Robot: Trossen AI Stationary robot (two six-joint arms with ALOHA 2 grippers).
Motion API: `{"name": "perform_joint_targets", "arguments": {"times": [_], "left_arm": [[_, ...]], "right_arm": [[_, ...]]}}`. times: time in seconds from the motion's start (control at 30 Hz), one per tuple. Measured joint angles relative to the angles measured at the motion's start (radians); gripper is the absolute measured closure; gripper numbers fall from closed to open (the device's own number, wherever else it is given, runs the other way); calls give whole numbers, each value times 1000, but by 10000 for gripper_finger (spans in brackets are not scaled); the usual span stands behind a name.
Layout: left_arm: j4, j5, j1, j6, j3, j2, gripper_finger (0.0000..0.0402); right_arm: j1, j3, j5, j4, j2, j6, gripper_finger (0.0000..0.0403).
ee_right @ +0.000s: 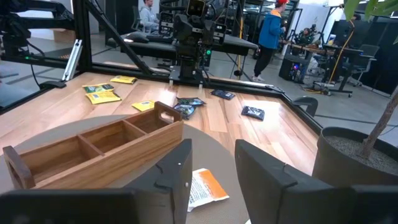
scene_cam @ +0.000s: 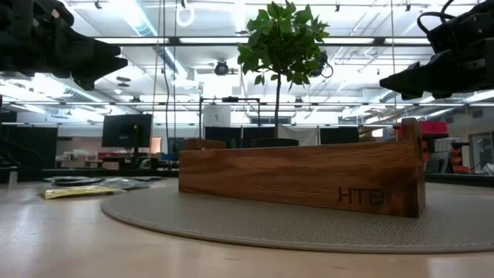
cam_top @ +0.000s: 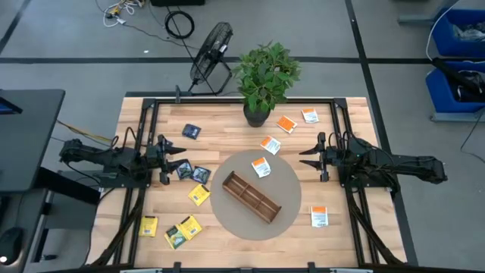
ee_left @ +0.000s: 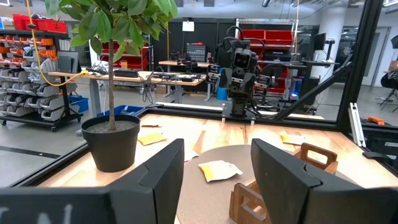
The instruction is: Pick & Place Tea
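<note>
On the table's left side, left gripper (cam_top: pixel 180 160) hovers with fingers spread apart, nothing between them, pointing toward the centre. Dark navy sachets (cam_top: pixel 188 172) lie just beside its tips on the wood, one more navy sachet (cam_top: pixel 192 131) sits farther toward the back edge. Yellow sachets: one (cam_top: pixel 199 195) just off the mat's left rim, near the gripper; three more (cam_top: pixel 183 230) toward the front-left corner, well apart from it. Centre: round grey mat (cam_top: pixel 292 182) carrying the wooden divided tray (cam_top: pixel 251 197), set diagonally, compartments empty in the right wrist view. One orange-and-white sachet (cam_top: pixel 261 167) lies on the mat just behind the tray, roughly between the two grippers; another (cam_top: pixel 270 145) sits at the mat's back rim. Potted plant (cam_top: pixel 265 80) stands at the back centre, with two orange-and-white sachets (cam_top: pixel 286 123) and (cam_top: pixel 310 115) to its right on the wood. Right side: right gripper (cam_top: pixel 311 161) hovers at the mat's right rim, fingers also apart and empty, facing the left one across the mat. One orange-and-white sachet (cam_top: pixel 319 216) lies toward the front, off the mat, near the right arm's base side. No sachet touches either gripper.
</note>
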Motion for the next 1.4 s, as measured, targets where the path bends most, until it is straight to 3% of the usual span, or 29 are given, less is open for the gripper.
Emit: {"name": "perform_joint_targets", "arguments": {"times": [0.7, 0.93, 1.03, 1.17, 1.23, 1.4], "left_arm": [[0, 0, 0, 0, 0, 0, 209], [3, 0, 0, 0, 0, 0, 209], [4, 0, 0, -6, 0, 0, 209], [1, 0, 0, -121, 0, 0, 209], [8, 1, 0, -178, 0, 0, 209], [-12, 0, 0, -202, 0, 0, 209]], "right_arm": [[0, 0, 4, 0, 0, -3, 273], [-5, 0, 153, -25, 0, -120, 273], [-6, 0, 156, -23, 0, -159, 273], [-6, 0, 157, -21, 0, -158, 273], [-4, 0, 140, -22, 0, -67, 273], [10, 0, 40, -5, 0, 360, 273]]}}
